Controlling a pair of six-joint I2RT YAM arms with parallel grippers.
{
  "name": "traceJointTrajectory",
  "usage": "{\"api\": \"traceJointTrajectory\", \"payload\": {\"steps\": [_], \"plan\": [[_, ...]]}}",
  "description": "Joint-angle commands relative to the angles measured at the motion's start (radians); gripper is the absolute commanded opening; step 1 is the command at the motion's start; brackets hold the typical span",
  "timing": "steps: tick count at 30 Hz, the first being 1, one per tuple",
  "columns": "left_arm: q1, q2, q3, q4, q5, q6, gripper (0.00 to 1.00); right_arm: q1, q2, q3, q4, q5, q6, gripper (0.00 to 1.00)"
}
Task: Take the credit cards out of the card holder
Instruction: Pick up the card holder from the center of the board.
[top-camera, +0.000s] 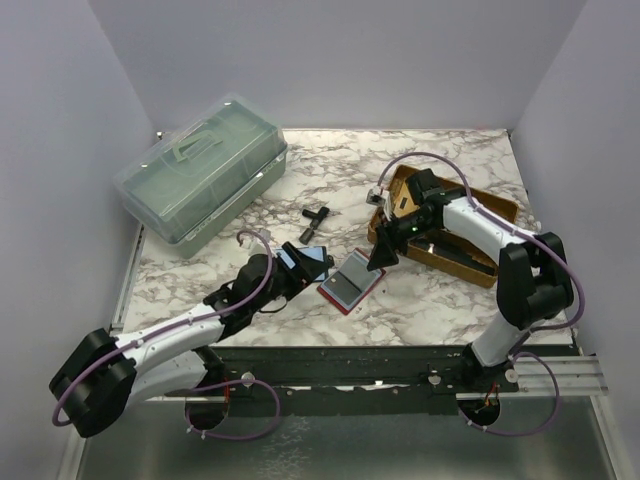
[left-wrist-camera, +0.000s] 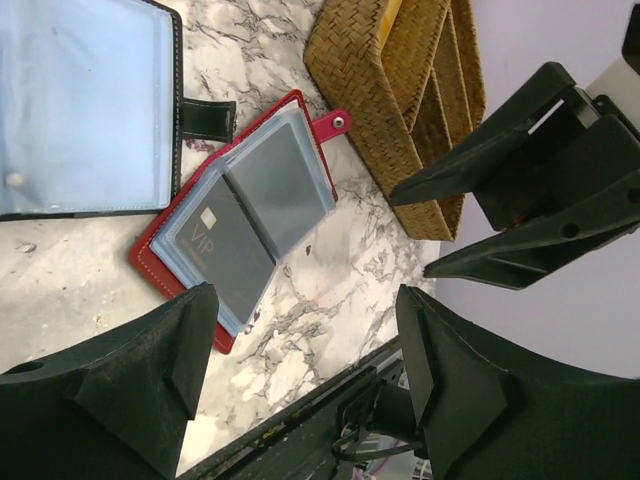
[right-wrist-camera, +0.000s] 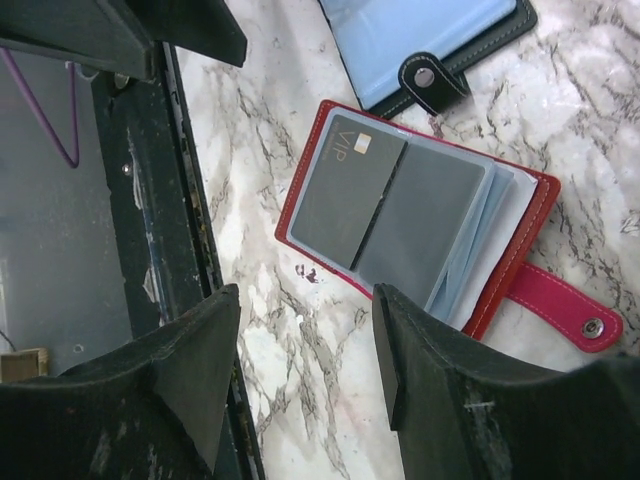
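A red card holder (top-camera: 350, 281) lies open on the marble table, its strap out to one side. Grey credit cards sit in its clear sleeves: one marked VIP (right-wrist-camera: 345, 190) and another beside it (right-wrist-camera: 425, 215). The holder also shows in the left wrist view (left-wrist-camera: 240, 220). A black card holder (left-wrist-camera: 80, 100) with light blue sleeves lies open next to it. My left gripper (left-wrist-camera: 305, 350) is open and empty, hovering near the red holder's left. My right gripper (right-wrist-camera: 305, 340) is open and empty, hovering above the table at the holder's back-right side.
A wicker basket (top-camera: 450, 225) stands at the right, behind my right arm. A clear-green lidded plastic box (top-camera: 200, 175) stands at the back left. A small black object (top-camera: 318, 215) lies mid-table. The black rail (right-wrist-camera: 190, 200) runs along the table's front edge.
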Motion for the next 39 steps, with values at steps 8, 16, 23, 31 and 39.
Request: {"api": "traceJointTrajectory", "payload": {"steps": [8,16,23,31,39], "plan": [[0.004,0.222,0.105,0.097,0.085,0.035,0.75,0.043,0.163,0.060,0.069,0.159,0.164,0.54],[0.004,0.358,0.145,0.158,0.153,0.046,0.68,0.043,0.200,0.040,0.098,0.201,0.208,0.52],[0.004,0.430,0.173,0.176,0.182,0.061,0.63,0.043,0.225,0.039,0.098,0.211,0.218,0.52],[0.005,0.460,0.154,0.178,0.180,0.055,0.56,0.045,0.232,0.021,0.106,0.217,0.230,0.52],[0.006,0.534,0.166,0.189,0.206,0.052,0.46,0.046,0.217,0.002,0.131,0.326,0.258,0.54]]}}
